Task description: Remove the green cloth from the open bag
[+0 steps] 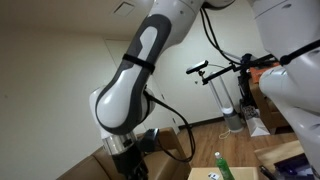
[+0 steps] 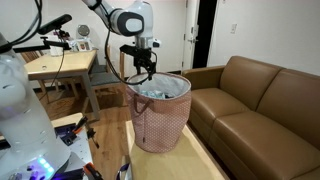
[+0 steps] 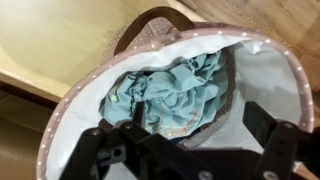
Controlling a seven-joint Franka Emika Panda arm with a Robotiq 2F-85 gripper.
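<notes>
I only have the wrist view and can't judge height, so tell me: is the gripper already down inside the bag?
Observer: Not deep. In an exterior view the gripper hangs at about the rim of the bag, over the green cloth.
Operator: Is the bag upright?
Observer: Yes, upright on a pale wooden surface.
Operator: Anything nearby?
Observer: A brown sofa stands close beside the bag.
</notes>
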